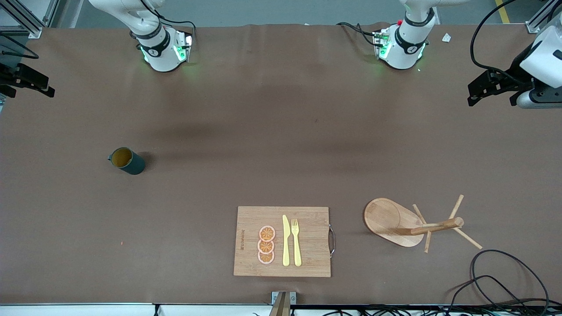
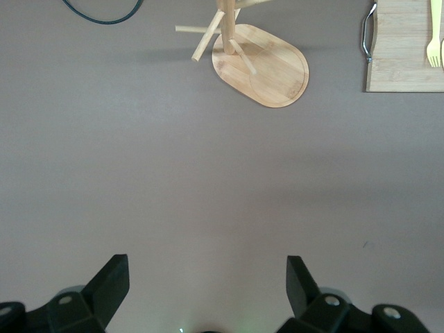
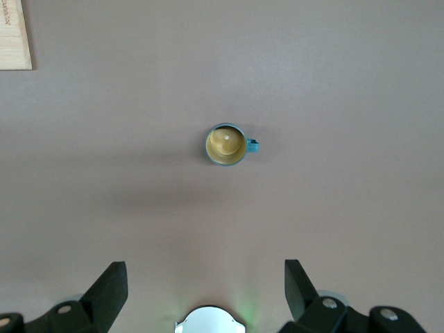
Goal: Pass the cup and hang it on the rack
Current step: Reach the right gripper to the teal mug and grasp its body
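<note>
The dark teal cup (image 1: 126, 160) stands upright on the brown table toward the right arm's end, its tan inside showing. It also shows in the right wrist view (image 3: 226, 145), with its small handle to one side. The wooden rack (image 1: 395, 221) stands toward the left arm's end, nearer the front camera, and shows in the left wrist view (image 2: 267, 62) with its post and pegs. My right gripper (image 3: 207, 284) is open and empty, high over bare table at the table's end (image 1: 26, 83). My left gripper (image 2: 208, 284) is open and empty, high at the other end (image 1: 491, 94).
A rectangular wooden cutting board (image 1: 283, 241) with three orange slices, a yellow knife and a yellow fork lies near the front edge, between cup and rack. Black cables (image 1: 500, 281) lie at the near corner by the rack.
</note>
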